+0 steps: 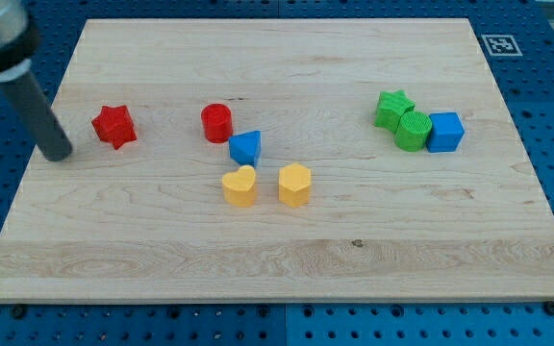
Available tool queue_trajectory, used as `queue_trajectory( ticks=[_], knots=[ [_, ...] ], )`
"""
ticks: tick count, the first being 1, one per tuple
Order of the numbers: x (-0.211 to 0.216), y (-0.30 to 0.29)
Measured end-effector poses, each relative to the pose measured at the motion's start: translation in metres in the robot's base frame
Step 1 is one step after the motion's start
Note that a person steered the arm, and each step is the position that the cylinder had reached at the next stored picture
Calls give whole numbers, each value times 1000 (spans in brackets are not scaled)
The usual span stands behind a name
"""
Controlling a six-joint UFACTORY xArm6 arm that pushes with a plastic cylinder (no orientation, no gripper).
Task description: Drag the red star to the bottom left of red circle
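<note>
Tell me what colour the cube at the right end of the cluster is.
Blue. The small blue cube sits beside the green cylinder, seen plainly in the camera view.

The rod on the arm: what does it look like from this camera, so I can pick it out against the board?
My tip ends a straight, smooth, dark grey to black cylindrical rod. It widens at the view's top left into a blurred, lighter grey round housing. No cables, labels or markings show on it. It looks matte, clearly darker than the pale wooden board.
</note>
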State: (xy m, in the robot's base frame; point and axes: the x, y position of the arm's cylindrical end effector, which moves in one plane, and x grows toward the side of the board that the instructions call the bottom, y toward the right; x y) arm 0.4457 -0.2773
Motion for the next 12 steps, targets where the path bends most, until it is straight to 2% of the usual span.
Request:
queue_trajectory(
  ticks=[1, 2, 3, 5, 6, 7, 8, 10, 12],
  knots=[
    [-35, -3],
    [-53, 10],
    [-48, 28],
    [8, 77],
    [3, 72],
    [-44, 49],
    [-57, 72],
    [-19, 98],
    [-18, 101]
  ],
)
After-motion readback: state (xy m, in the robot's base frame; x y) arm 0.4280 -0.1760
